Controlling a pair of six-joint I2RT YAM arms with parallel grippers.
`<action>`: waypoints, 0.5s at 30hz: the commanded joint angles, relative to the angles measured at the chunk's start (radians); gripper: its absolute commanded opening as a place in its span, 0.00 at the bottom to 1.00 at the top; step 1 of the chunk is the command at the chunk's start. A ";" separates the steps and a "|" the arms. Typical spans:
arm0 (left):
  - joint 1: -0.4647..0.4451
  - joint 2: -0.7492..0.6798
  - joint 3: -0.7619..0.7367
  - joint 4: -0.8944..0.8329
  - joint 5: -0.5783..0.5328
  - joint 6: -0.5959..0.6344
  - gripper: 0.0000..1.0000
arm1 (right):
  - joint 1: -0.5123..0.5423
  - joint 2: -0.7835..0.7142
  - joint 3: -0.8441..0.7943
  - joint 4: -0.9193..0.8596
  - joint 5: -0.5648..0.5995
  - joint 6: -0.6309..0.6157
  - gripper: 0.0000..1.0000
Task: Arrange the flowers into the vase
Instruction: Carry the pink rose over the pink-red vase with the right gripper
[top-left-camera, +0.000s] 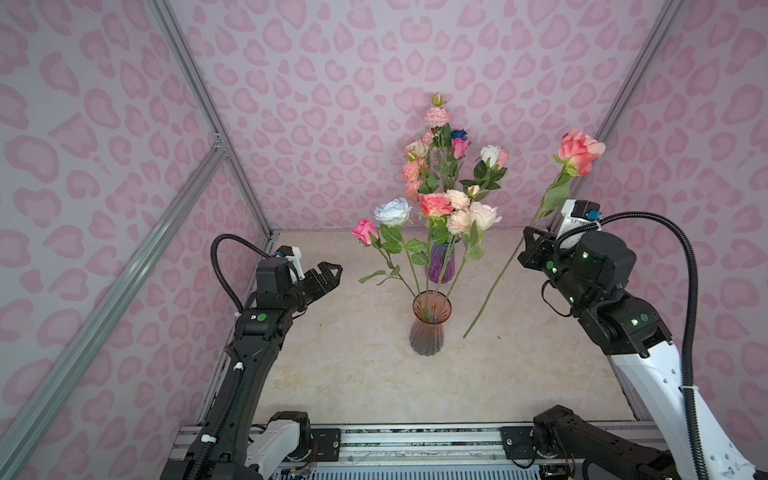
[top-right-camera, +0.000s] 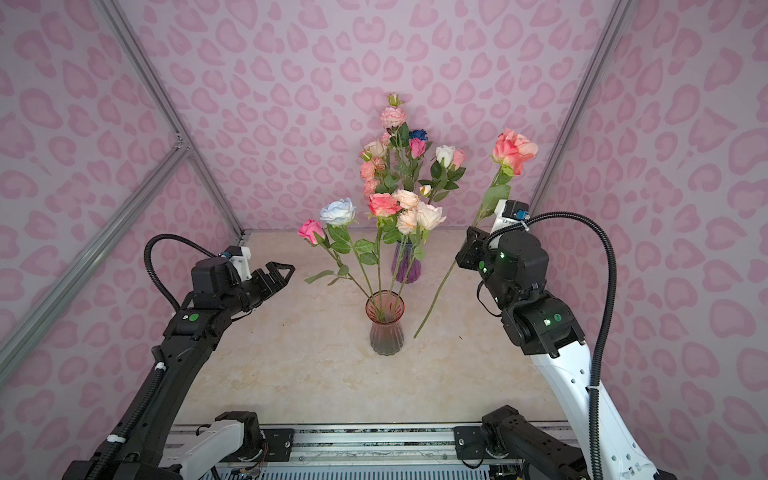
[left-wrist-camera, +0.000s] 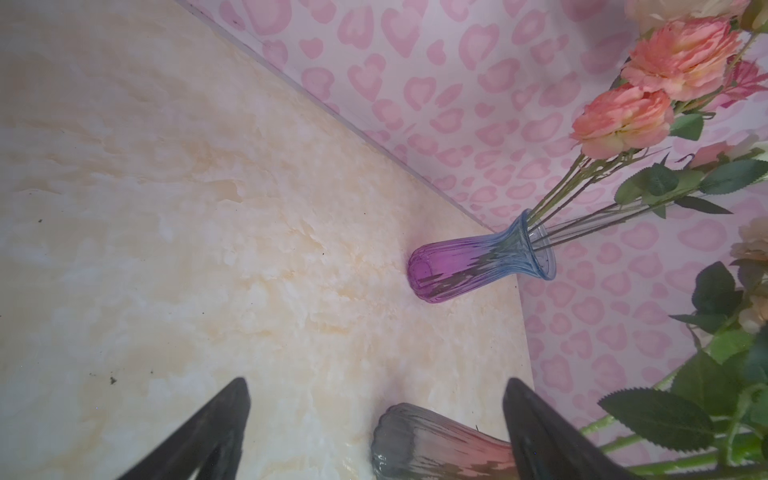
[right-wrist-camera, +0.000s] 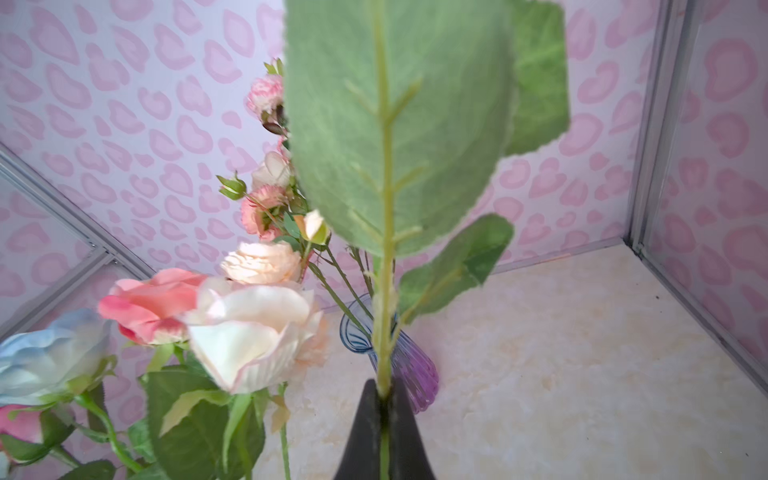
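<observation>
- Right tool (top-left-camera: 525, 239) pinches coral rose (top-left-camera: 579, 151) by its stem, right of red vase (top-left-camera: 426, 336).
- Left tool (top-left-camera: 331, 273) gapes empty, left of it.
- Risk: swinging stem-end could tip vase.

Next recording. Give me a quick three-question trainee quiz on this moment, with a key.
1. True or false: the left gripper is shut on a stem.
2. The right gripper holds a rose whose head is: A blue, B pink, C white.
3. In both top views, which stands in front: the red vase or the purple vase?
Key: 1 false, it is open and empty; 2 B; 3 the red vase.
</observation>
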 joint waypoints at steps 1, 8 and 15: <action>0.004 0.014 -0.009 0.007 0.002 -0.008 0.96 | 0.054 -0.011 0.012 0.060 0.087 -0.045 0.00; 0.005 0.073 -0.005 0.006 0.051 -0.016 0.98 | 0.187 -0.019 0.075 0.130 0.175 -0.118 0.00; 0.004 0.070 -0.006 0.009 0.045 -0.012 0.98 | 0.292 0.008 0.165 0.180 0.239 -0.214 0.00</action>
